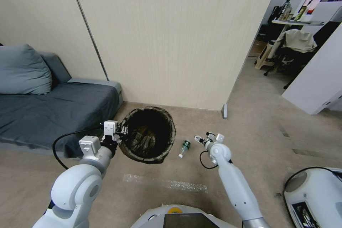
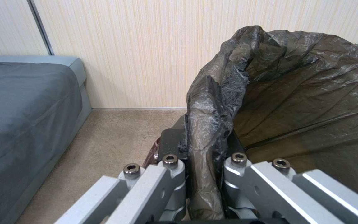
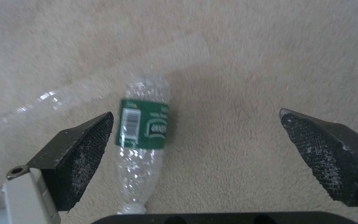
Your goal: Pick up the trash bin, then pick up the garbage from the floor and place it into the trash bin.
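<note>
From the head camera I see the bin (image 1: 148, 134) on the carpet (image 1: 249, 121) in front of the wall (image 1: 171, 35), just beside the corner of the sofa (image 1: 53, 110). My left gripper (image 1: 123, 131) sits at the bin's left rim, pinching the bag edge there. The bottle (image 1: 184, 148) lies on the floor just right of the bin, between it and my right gripper (image 1: 198, 139), which hangs low near the bottle.

On the left wrist camera, the left gripper (image 2: 206, 174) is closed down on a fold of the dark bag (image 2: 303, 93) at the rim, the plastic bunched between its 2 fingers (image 2: 168, 177). The sofa and wall sit beyond.

On the right wrist camera, the right gripper (image 3: 195, 140) is spread wide, gripping nothing. The bottle (image 3: 144, 137) lies flat on the carpet between the 2 pads (image 3: 84, 146), close to 1 pad and well apart from the other. It is clear, crumpled, with a green label.
</note>
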Motion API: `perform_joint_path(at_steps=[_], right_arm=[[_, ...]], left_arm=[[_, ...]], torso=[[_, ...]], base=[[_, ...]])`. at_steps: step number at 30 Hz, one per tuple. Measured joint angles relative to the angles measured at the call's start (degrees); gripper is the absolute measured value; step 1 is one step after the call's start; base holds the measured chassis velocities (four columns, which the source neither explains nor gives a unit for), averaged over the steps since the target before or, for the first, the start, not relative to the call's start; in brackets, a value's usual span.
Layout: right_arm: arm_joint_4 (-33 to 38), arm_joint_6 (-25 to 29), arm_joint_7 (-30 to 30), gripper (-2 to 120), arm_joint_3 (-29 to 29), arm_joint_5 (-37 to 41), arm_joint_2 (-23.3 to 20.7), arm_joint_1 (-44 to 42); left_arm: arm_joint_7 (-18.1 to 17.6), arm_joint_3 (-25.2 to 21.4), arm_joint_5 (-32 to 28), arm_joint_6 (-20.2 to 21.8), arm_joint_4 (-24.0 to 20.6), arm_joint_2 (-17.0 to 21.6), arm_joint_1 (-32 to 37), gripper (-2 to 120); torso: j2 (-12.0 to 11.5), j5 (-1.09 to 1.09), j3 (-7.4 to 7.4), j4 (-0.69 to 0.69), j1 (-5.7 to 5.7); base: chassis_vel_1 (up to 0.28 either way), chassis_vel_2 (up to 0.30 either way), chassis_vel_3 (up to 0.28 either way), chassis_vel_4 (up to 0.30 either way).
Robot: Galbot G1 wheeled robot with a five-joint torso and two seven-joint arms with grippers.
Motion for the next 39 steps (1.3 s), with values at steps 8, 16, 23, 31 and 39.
perform_joint_path(at_steps=[8, 16, 23, 31, 39], right_arm=[[-3.4, 0.9, 0.0, 100, -1.1, -3.3, 1.9, 0.4], [-4.6, 1.5, -0.1, 100, -2.3, -3.5, 3.6, 1.2], [-5.0, 1.3, -0.1, 100, -3.9, -3.9, 4.2, 1.8], [-7.1, 1.1, -0.8, 100, -6.3, -5.6, 4.3, 3.0], [-13.0, 1.5, -1.1, 100, -5.7, -7.1, 5.9, 6.0]], left_arm=[[0.1, 0.4, 0.3, 0.0, 0.6, -0.4, -0.2, 4], [0.4, 0.7, 0.5, 0.0, 0.8, -0.6, -0.3, 4], [0.6, 0.7, 0.8, 0.0, 0.9, -0.6, -0.3, 4], [0.8, 0.8, 1.2, 0.0, 1.4, -0.7, -0.4, 4], [0.9, 1.1, 1.3, 0.0, 1.6, -0.7, -0.4, 4]], torso=[[0.0, -0.02, 0.00, 0.00, 0.00], [0.0, 0.00, 0.00, 0.00, 0.00], [0.0, -0.01, 0.00, 0.00, 0.00], [0.0, -0.01, 0.00, 0.00, 0.00], [0.0, 0.00, 0.00, 0.00, 0.00]], base=[[0.000, 0.000, 0.000, 0.000], [0.000, 0.000, 0.000, 0.000], [0.000, 0.000, 0.000, 0.000], [0.000, 0.000, 0.000, 0.000], [0.000, 0.000, 0.000, 0.000]])
